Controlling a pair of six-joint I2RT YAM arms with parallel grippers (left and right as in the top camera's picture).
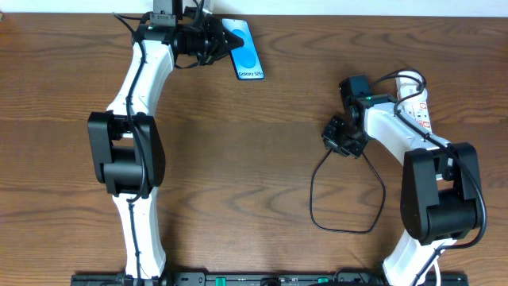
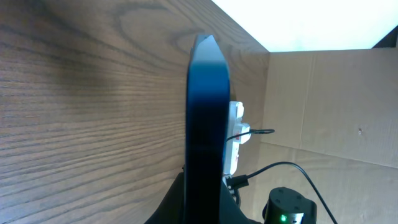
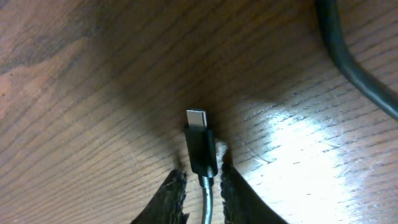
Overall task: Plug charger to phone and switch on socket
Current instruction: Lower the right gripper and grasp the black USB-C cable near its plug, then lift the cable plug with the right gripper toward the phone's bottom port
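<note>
The phone (image 1: 248, 49), with its bright blue screen, is at the far edge of the table, and my left gripper (image 1: 216, 40) is shut on its left edge. In the left wrist view the phone (image 2: 208, 118) shows edge-on as a dark slab between my fingers (image 2: 205, 202). My right gripper (image 1: 335, 137) is closing on the charger's small black connector (image 3: 200, 144), whose tip points out past the fingertips (image 3: 202, 193) just above the wood. The thin black cable (image 1: 311, 195) hangs in a loop toward the front. The white socket (image 1: 418, 107) lies at the right, partly hidden under my right arm.
A black cable curls at the socket's far end. The socket (image 2: 235, 134) also shows behind the phone in the left wrist view. A dark, blurred cable (image 3: 348, 59) crosses the right wrist view's top right. A cardboard wall (image 2: 323, 106) stands beyond the table.
</note>
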